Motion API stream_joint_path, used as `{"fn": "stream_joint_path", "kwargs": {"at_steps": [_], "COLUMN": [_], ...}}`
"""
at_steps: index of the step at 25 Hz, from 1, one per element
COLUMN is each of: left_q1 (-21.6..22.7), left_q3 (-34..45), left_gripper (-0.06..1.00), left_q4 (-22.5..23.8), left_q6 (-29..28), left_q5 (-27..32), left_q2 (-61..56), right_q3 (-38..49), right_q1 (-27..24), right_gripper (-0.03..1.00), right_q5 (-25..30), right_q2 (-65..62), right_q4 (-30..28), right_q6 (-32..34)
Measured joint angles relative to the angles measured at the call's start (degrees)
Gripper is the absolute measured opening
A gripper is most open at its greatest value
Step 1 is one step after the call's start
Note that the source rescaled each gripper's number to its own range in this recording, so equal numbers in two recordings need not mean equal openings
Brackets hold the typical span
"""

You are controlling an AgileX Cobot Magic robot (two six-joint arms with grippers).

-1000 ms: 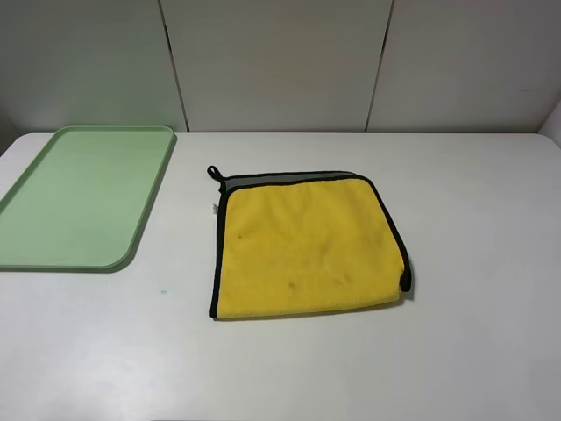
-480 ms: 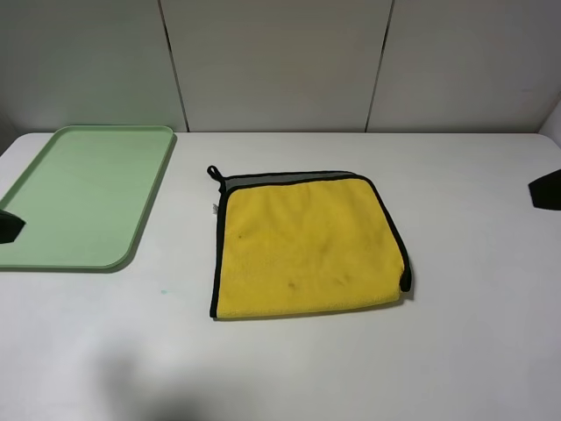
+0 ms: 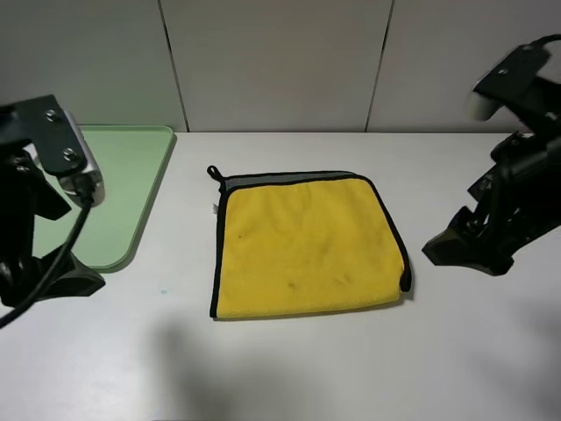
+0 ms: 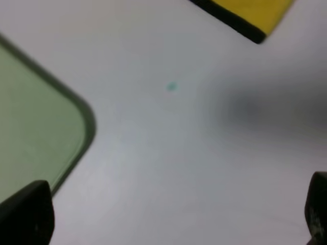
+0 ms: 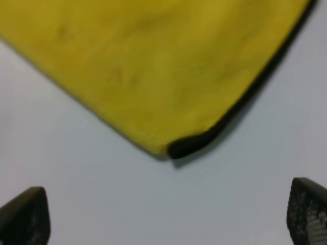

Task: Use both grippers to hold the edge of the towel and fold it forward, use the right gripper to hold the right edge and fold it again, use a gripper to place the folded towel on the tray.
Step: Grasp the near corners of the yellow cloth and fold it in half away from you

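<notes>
The yellow towel [image 3: 307,246] lies flat mid-table, folded, with a grey strip showing along its far side and a black loop [image 3: 212,172] at the far left corner. Its black edge [image 3: 396,230] runs down the right side. My left gripper [image 3: 48,279] hangs open and empty left of the towel, over the near right corner of the pale green tray [image 3: 123,189]. My right gripper [image 3: 469,247] hangs open and empty just right of the towel. The left wrist view shows the tray corner [image 4: 36,132] and a towel corner [image 4: 250,15]. The right wrist view shows the towel's near right corner [image 5: 153,66].
The white table [image 3: 298,368] carries a tiny teal speck [image 3: 163,291] between tray and towel, also in the left wrist view [image 4: 171,87]. Grey wall panels [image 3: 280,61] stand right behind the table's far edge. The left arm hides part of the tray.
Both arms have come into the exterior view from the sides, the left one over the tray's near corner, the right one beside the towel. The towel and tray have not moved.
</notes>
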Motion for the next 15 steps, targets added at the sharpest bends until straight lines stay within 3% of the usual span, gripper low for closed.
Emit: {"fn": "stream_joint_path", "kwargs": {"at_steps": [11,15], "left_q1": [-11.65,-13.8], "left_q3": [0.0,0.0], "left_gripper": [0.98,0.98], "left_q4": [0.0,-0.06], "left_q6": [2.68,3.38], "left_q5": [-1.3,-3.78], "left_q2": [12.97,17.76], "right_q3": [0.0,0.0], "right_q1": [8.14,9.56], "right_gripper": [1.0,1.0], "right_q5": [-4.17,-5.7], "right_q2": [11.03,13.59], "right_q4": [-5.01,-6.97], "right_q6": [-3.71,-3.88]}}
